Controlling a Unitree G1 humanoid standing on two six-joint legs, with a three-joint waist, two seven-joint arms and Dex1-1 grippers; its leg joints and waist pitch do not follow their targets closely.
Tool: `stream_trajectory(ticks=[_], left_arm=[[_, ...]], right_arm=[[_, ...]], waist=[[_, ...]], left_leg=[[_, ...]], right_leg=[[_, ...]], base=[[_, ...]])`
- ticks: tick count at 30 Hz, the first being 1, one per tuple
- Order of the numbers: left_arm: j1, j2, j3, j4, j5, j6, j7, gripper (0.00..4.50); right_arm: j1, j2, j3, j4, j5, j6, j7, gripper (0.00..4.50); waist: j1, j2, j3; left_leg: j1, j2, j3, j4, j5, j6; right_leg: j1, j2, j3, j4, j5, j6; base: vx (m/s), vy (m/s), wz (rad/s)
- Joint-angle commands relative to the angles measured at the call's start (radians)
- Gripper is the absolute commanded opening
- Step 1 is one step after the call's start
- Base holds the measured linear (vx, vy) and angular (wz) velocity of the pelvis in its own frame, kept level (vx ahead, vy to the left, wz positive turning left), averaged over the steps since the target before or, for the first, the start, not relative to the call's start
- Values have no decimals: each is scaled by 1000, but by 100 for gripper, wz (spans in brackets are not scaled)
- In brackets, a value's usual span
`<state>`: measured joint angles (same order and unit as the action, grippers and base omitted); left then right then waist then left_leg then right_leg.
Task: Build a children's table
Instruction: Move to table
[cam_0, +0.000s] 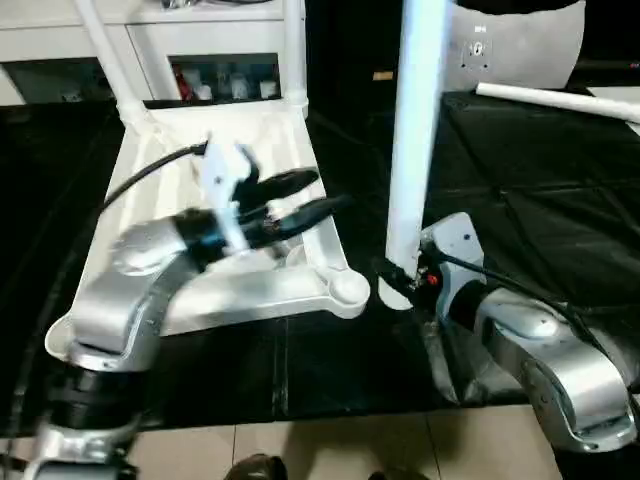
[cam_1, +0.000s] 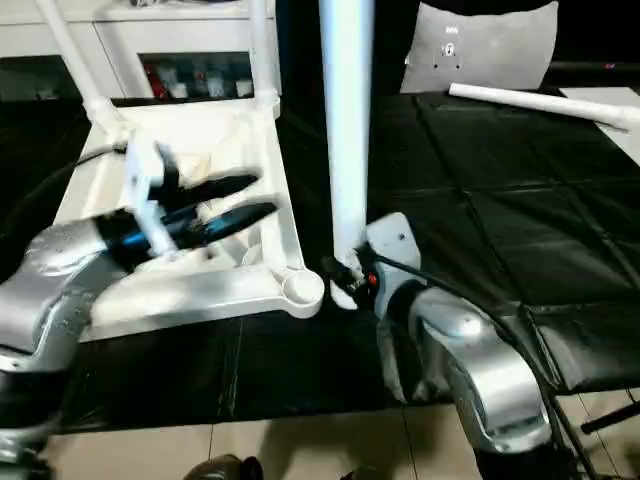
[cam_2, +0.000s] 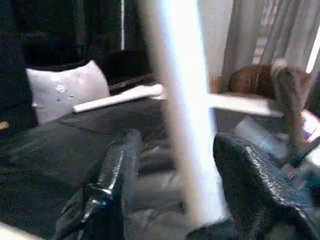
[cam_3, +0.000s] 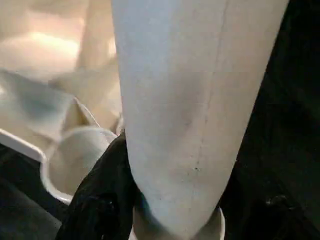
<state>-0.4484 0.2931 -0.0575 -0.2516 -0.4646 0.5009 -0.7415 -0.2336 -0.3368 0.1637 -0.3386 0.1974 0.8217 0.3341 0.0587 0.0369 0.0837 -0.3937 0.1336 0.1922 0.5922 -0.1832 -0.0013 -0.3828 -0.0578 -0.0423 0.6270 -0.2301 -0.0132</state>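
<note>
The white table top (cam_0: 190, 290) lies upside down on the black mat, ribs facing up. Two legs (cam_0: 294, 50) stand in its far corner sockets. My right gripper (cam_0: 400, 278) is shut on the lower end of a third white leg (cam_0: 415, 130) and holds it upright. The leg's foot is just right of the near right corner socket (cam_0: 350, 288), beside it and not in it. One black finger (cam_3: 100, 200) presses against this leg. My left gripper (cam_0: 333, 192) hovers open over the table top, pointing toward the held leg with nothing between its fingers (cam_2: 115, 185).
Another white leg (cam_0: 555, 98) lies on the mat at the back right, near a white pillow-like pad (cam_0: 520, 45). A white cabinet with glass doors (cam_0: 200, 60) stands behind the table top. The mat's front edge meets tiled floor (cam_0: 330, 450).
</note>
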Motion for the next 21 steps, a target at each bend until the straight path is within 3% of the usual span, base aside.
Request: stream_trajectory(ticks=[1,8,11,14,21], left_arm=[[-4,-14,-18,-31,-3,35,34,301],[-15,-71,-66,-8,63,103,164,355],[-28,-95,-62,12,88,121,228,355],[-53,-145,-14,47,87,146,327,361],[-76,-184,60,95,77,148,410,361]], right_arm=[[-19,-7,18,4,-20,17,-8,189],[-62,-28,86,9,-52,40,11,189],[-67,-25,96,2,-53,50,13,189],[-64,-25,108,-10,-52,57,16,189],[-61,-22,119,-18,-56,49,17,189]], waist=[[2,-14,-67],[2,-12,-71],[2,-11,-73],[4,-10,-75],[5,-11,-75]], left_leg=[[22,93,-44,-58,-73,38],[23,93,-45,-54,-71,33],[22,93,-46,-52,-66,37],[24,94,-47,-50,-72,32],[21,91,-48,-47,-84,36]], right_leg=[[46,-99,58,-70,-32,-236],[49,-96,58,-69,-27,-223],[48,-96,58,-66,-6,-225],[49,-96,57,-66,-7,-233],[50,-98,57,-70,-23,-233]], base=[[0,0,0],[0,0,0],[0,0,0],[0,0,0],[0,0,0]])
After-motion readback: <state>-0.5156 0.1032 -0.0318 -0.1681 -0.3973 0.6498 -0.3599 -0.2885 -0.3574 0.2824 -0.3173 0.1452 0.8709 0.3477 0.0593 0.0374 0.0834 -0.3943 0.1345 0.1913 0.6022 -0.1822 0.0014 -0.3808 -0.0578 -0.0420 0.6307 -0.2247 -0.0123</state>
